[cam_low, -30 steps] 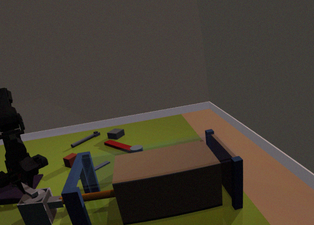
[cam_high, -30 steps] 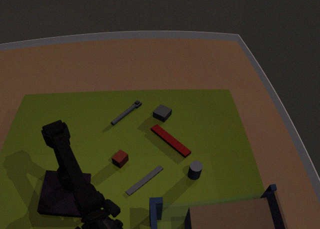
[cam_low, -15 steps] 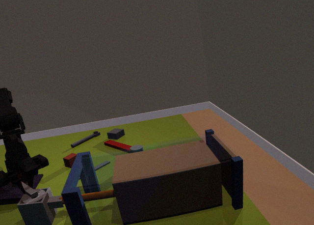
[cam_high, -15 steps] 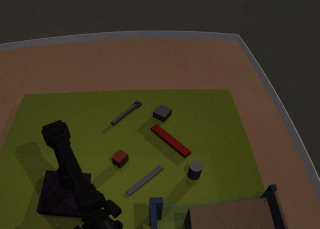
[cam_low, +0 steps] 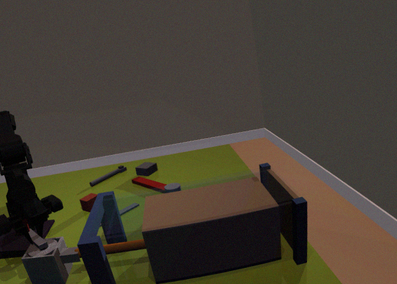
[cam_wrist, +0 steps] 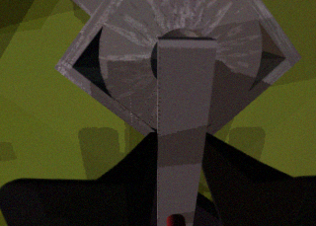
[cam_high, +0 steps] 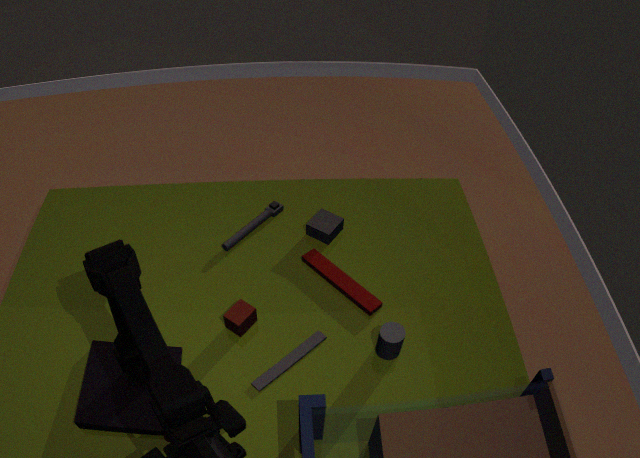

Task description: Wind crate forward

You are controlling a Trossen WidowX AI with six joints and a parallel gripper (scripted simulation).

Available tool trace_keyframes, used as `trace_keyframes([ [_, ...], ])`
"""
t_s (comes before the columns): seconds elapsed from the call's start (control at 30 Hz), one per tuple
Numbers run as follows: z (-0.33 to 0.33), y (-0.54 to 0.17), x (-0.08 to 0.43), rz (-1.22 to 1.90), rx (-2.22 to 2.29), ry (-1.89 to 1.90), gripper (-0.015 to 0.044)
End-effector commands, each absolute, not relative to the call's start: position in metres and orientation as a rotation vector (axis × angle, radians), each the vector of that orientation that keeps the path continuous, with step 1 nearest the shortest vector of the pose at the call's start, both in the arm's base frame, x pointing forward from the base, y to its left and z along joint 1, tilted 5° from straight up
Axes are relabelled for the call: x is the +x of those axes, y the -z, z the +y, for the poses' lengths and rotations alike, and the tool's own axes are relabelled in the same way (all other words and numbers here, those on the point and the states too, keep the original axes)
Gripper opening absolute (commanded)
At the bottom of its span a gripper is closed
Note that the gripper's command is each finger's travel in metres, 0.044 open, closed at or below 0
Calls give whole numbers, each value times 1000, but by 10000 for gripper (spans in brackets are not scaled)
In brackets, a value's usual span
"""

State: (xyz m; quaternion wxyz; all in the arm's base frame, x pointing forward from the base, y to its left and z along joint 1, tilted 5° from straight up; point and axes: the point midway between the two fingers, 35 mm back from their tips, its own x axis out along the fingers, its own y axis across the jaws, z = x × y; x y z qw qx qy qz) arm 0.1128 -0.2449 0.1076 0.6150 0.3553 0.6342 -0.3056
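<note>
From where I stand, the fingers are clamped on the grey winch handle [cam_low: 38, 241] [cam_wrist: 183, 103], its far end over the round hole on top of the winch [cam_low: 44, 261] [cam_wrist: 123, 53], at about eight o'clock in the exterior view. An orange strap [cam_low: 124, 246] runs from the winch through the blue frame [cam_low: 91, 221] [cam_high: 306, 422] to the brown-topped crate [cam_low: 211, 226] [cam_high: 460, 427], which sits flat to the right of that frame, well apart from it, on the green surface [cam_high: 413, 226] [cam_low: 201, 162]. In the top view, a red bar [cam_high: 341, 281] [cam_low: 149, 183] lies between a grey block [cam_high: 324, 226] [cam_low: 146, 168] at its eleven o'clock and an upright grey cylinder [cam_high: 390, 340] [cam_low: 172, 186] at its five.
</note>
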Motion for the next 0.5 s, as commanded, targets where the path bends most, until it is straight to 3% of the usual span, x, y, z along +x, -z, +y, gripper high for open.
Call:
trace_keyframes([
  [0.0,-245,-104,113,1461,831,711,0],
  [0.47,-245,-104,113,1462,829,709,0],
])
